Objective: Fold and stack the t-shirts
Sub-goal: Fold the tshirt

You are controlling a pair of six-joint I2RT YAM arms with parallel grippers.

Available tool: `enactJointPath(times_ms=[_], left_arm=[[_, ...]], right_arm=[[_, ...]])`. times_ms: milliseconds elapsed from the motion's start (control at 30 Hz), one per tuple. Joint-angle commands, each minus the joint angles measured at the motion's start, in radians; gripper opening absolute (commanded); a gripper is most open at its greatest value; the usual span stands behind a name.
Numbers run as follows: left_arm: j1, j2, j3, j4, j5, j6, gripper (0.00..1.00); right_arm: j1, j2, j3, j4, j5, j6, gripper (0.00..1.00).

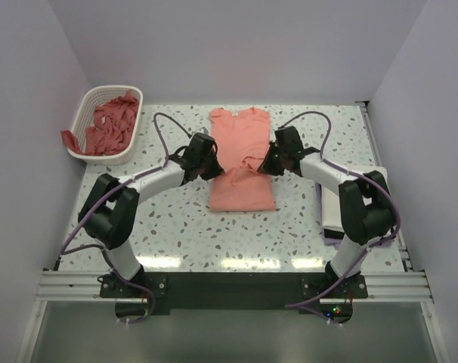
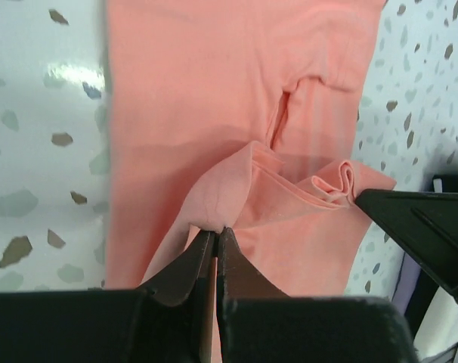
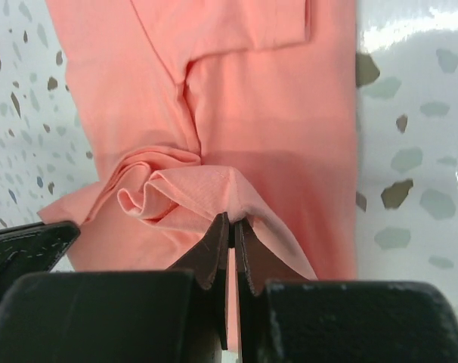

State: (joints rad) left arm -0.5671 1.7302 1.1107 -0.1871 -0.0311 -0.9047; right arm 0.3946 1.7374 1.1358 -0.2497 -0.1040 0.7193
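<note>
White basket (image 1: pixel 108 158) far-L on speckled tbl (image 1: pixel 214 234)

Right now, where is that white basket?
Top view: the basket sits at the far left corner of the table, left of the spread t-shirt.

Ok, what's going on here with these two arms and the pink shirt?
Two robot arms are working on a plain salmon-pink cloth t-shirt spread on the speckled white table. The left arm and the right arm each have their jaws shut on a pinch of its fabric near the middle, bunching it between them. More pink clothes lie crumpled in the white plastic lattice basket at the table's far left corner.
</note>
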Motion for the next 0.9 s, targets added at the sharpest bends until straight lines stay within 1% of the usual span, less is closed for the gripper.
enactJointPath(times_ms=[0, 200, 233, 400, 733, 867], left_arm=[[0.042, 0.041, 0.081, 0.02, -0.009, 0.018, 0.0], [0.098, 0.083, 0.123, 0.064, 0.026, 0.05, 0.0], [0.101, 0.092, 0.136, 0.06, 0.048, 0.056, 0.0], [0.115, 0.153, 0.202, 0.048, 0.057, 0.089, 0.0], [0.142, 0.216, 0.255, 0.06, 0.063, 0.104, 0.0], [0.151, 0.245, 0.279, 0.066, 0.086, 0.128, 0.0]], right_arm=[[-0.036, 0.048, 0.077, 0.05, -0.026, -0.014, 0.0], [-0.08, 0.116, 0.133, 0.052, -0.051, -0.011, 0.0], [-0.085, 0.122, 0.137, 0.052, -0.054, -0.008, 0.0], [-0.118, 0.157, 0.162, 0.063, -0.076, 0.006, 0.0], [-0.157, 0.227, 0.205, 0.07, -0.111, 0.017, 0.0], [-0.172, 0.241, 0.206, 0.084, -0.135, 0.022, 0.0]])
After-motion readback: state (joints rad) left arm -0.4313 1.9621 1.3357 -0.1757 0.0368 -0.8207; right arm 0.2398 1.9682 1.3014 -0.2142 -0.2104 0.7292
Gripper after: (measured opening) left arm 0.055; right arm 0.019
